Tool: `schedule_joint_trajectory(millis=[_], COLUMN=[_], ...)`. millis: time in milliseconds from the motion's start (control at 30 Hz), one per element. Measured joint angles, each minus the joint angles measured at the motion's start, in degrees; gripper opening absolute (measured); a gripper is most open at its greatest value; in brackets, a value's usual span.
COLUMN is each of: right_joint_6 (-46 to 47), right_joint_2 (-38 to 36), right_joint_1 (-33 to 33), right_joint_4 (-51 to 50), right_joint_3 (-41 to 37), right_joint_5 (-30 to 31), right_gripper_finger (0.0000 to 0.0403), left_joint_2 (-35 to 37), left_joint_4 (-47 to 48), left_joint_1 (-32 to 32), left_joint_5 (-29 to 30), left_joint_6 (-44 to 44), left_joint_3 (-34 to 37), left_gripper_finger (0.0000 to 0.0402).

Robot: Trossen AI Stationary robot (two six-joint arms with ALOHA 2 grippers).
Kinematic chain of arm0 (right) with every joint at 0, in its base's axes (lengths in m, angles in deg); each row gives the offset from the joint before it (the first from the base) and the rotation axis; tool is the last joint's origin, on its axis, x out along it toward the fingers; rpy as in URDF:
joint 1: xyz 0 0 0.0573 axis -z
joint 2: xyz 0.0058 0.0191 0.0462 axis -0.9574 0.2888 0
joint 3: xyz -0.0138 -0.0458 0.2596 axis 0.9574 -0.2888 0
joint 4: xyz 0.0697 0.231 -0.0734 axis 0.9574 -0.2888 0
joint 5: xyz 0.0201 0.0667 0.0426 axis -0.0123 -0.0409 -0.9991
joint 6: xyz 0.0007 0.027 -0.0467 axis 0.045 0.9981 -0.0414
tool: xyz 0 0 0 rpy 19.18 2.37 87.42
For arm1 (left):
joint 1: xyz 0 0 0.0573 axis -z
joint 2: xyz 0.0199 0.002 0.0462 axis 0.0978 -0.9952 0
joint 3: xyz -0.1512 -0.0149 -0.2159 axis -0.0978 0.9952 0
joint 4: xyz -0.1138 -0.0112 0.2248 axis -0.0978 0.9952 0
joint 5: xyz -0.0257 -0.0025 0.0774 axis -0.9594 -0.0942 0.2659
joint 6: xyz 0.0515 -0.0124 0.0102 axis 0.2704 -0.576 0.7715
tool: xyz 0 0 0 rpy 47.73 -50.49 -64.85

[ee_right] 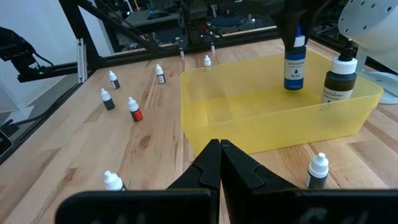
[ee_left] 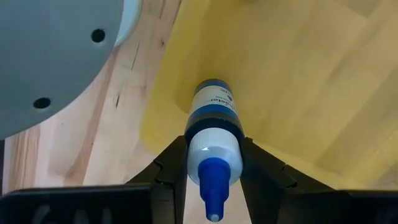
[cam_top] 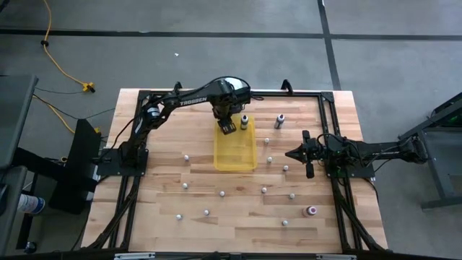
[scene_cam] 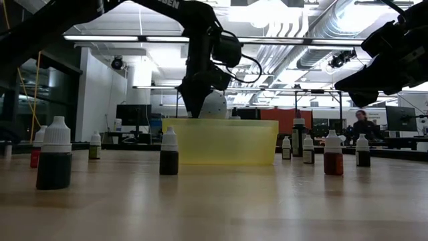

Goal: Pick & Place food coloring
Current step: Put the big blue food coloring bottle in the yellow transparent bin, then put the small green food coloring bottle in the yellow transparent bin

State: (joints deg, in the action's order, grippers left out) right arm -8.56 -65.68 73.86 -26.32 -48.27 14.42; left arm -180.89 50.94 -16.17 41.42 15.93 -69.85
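Left pincer [cam_top: 228, 127] over the far end of the yellow tray [cam_top: 235, 157], pinching a blue food coloring bottle [ee_right: 295, 64] by its white neck, blue nozzle up; bottle hanging upright inside the tray, whether touching the tray floor cannot be told. Beside it in the tray, near the far corner, a dark bottle [ee_right: 339, 79] standing upright. Many tiny food coloring bottles [cam_top: 222, 193] scattered upright over the table [cam_top: 159, 217] on the left, right and near sides of the tray. Right pincer [cam_top: 289, 153] pressed together, empty, poised to the right of the tray, apart from it.
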Motion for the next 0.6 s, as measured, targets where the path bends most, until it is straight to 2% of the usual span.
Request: schedule_joint_trajectory(millis=[267,600], right_joint_6=[0.0,0.0], right_joint_2=[0.0,0.0], right_joint_1=[0.0,0.0], right_joint_4=[0.0,0.0], right_joint_3=[0.0,0.0], right_joint_5=[0.0,0.0], right_gripper_finger=[0.0,0.0], left_joint_2=[0.0,0.0], left_joint_4=[0.0,0.1], left_joint_1=[0.0,0.0], left_joint_5=[0.0,0.8], left_joint_6=[0.1,0.5], left_joint_3=[0.0,-0.2], left_gripper_finger=[0.0151,0.0156])
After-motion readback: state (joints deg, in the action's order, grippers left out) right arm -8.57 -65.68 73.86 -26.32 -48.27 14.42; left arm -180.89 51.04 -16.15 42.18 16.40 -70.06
